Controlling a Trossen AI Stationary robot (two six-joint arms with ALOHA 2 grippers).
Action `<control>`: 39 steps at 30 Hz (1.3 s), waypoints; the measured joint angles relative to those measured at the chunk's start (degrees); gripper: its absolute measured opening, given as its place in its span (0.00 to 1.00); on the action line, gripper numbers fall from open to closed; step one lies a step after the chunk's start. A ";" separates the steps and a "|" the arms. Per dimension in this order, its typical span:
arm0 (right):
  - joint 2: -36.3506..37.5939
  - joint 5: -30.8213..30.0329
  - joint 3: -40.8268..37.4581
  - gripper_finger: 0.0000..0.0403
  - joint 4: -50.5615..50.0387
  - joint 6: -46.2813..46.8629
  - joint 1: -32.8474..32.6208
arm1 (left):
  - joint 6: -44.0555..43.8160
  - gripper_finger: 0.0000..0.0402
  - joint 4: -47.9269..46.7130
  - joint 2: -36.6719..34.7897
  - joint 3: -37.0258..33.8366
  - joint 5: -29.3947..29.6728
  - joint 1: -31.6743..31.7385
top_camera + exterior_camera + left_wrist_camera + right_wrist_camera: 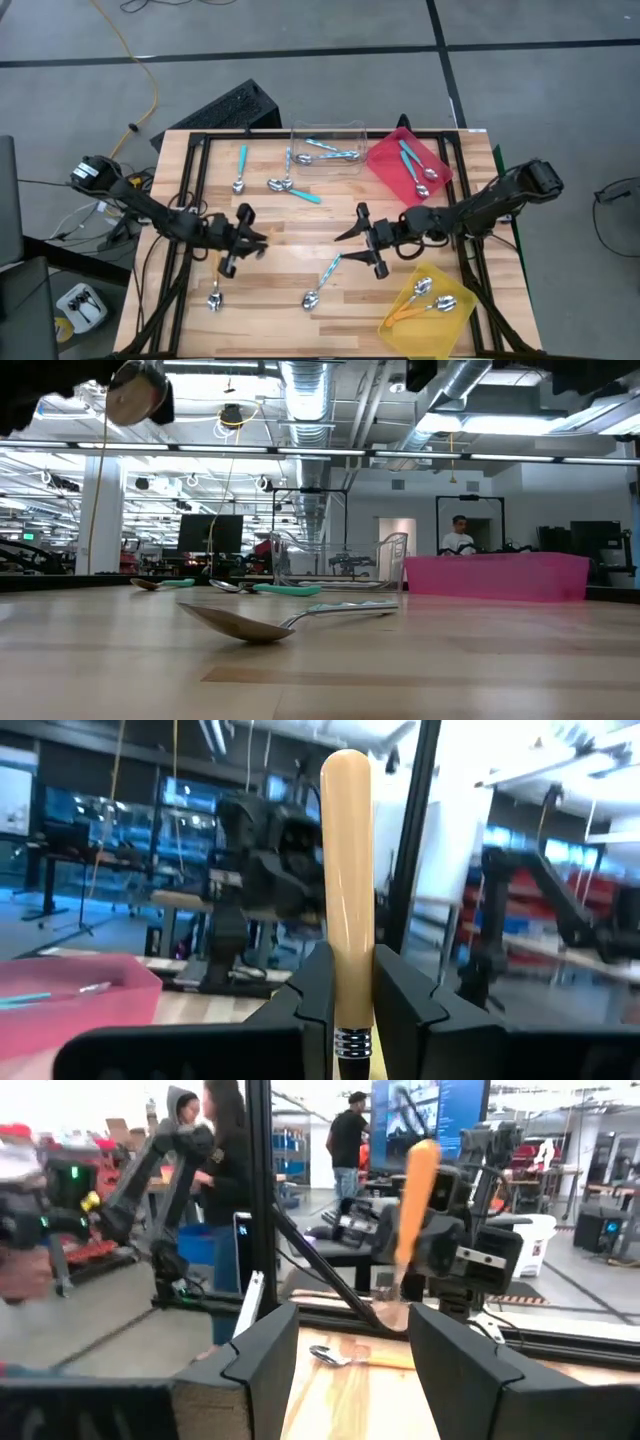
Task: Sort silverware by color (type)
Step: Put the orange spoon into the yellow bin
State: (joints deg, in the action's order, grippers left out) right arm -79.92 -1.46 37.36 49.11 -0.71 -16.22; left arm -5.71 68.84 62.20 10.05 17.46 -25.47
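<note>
The left gripper (245,238), over the left half of the desk (300,235) and nearer its front edge than its back, is closed on 1 orange spoon (345,870): its 2 fingers pinch the handle low down, just above the ribbed metal collar, and the handle stands upright and clear of the desk. The bowl is hidden below the fingers in the left wrist view. The right gripper (362,240) hangs over the middle of the desk with its fingers partly open and nothing between them. The spoon looks light and stiff, unlikely to bend or break. Its plastic handle is smooth, round and glossy, so it will probably be slippery between flat fingers, and the metal bowl likely makes it end-heavy and prone to swivelling in a loose pinch. Holding close to the collar, as here, seems the soundest place, since the weight sits near the fingers. The yellow tray (400,320) at the front right corner holds other orange-handled spoons, so it looks like the home for this 1. A light-blue spoon (322,285) lies flat near the front edge; it is best taken across its thin handle near the bowl
</note>
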 joint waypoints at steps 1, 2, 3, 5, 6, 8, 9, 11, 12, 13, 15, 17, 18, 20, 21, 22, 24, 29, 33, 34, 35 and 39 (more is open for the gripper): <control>-1.46 -0.04 0.03 0.54 2.04 -0.80 0.15 | 0.00 0.07 2.05 0.00 -0.88 0.17 -0.02; -3.00 -0.19 0.31 0.54 3.83 -1.11 0.25 | 0.00 0.07 3.35 -0.02 -1.40 0.54 -0.03; -4.49 -0.54 0.80 0.54 4.98 -1.26 0.47 | -0.01 0.07 3.83 -0.06 -1.78 0.94 -0.08; -7.60 -1.82 1.95 0.54 5.37 -1.26 0.89 | 0.05 0.07 3.78 0.02 -1.90 1.26 -0.04; -9.47 -2.52 2.99 0.54 5.26 -1.26 1.11 | 0.28 0.07 3.52 0.02 -1.78 1.33 -0.02; -12.96 -3.40 5.10 0.54 5.33 -1.87 1.60 | 0.55 0.07 2.38 0.02 -1.24 1.35 -0.04; -14.84 -3.43 6.45 0.54 4.99 -2.42 1.82 | 0.55 0.07 1.98 0.02 -1.21 1.32 -0.04; -18.47 -3.46 9.73 0.56 5.20 -2.89 2.05 | 0.58 0.07 1.63 0.04 -1.21 1.19 -0.05; -19.85 -3.45 11.17 0.57 4.54 -2.89 2.16 | 0.56 0.07 1.56 0.02 -1.20 1.12 -0.04; -21.07 -3.46 12.79 0.58 3.48 -2.90 2.20 | 0.53 0.07 1.24 0.02 -1.16 0.97 -0.04; -22.82 -4.53 15.95 0.62 0.50 -3.27 2.31 | 0.49 0.07 0.74 0.04 -1.16 0.96 -0.19; -23.05 -6.96 18.30 0.66 -4.75 -4.87 2.46 | 0.49 0.07 0.83 0.04 -1.16 0.97 -0.45; -23.25 -7.93 19.61 0.68 -6.91 -5.20 2.42 | 0.47 0.07 0.82 0.04 -1.16 0.95 -0.60; -23.30 -9.26 21.45 0.71 -11.11 -5.37 2.50 | 0.49 0.07 0.78 0.04 -1.16 0.95 -1.01; -23.36 -9.31 22.31 0.72 -12.00 -5.62 2.52 | 0.49 0.07 0.78 0.04 -1.16 1.01 -1.18; -23.43 -9.28 23.15 0.73 -12.06 -6.36 2.55 | 0.49 0.07 0.58 0.04 -1.16 1.16 -1.22; -23.40 -9.26 25.00 0.75 -11.74 -8.13 2.53 | 0.50 0.07 -0.49 0.04 -1.16 1.93 -1.22; -23.32 -9.24 28.50 0.76 -12.15 -11.28 3.65 | 0.47 0.07 -1.90 0.04 -1.16 3.33 -1.22; -23.30 -9.17 30.18 0.76 -11.88 -11.38 4.87 | 0.15 0.07 -2.04 0.04 -1.16 2.71 -1.22; -23.32 -9.13 30.44 0.76 -11.96 -11.38 5.15 | 0.13 0.07 -2.19 0.04 -1.16 2.70 -1.22; -23.32 -9.00 30.67 0.76 -12.11 -11.36 5.31 | 0.12 0.07 -2.34 0.04 -1.16 2.72 -1.22; -23.81 -5.87 32.43 0.76 -11.82 -11.36 5.93 | 0.27 0.07 -2.65 0.04 -1.16 2.97 -1.22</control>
State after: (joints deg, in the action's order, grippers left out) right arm -103.73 -7.33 69.79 37.28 -12.08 -10.28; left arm -5.44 66.19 62.24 8.88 20.44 -26.70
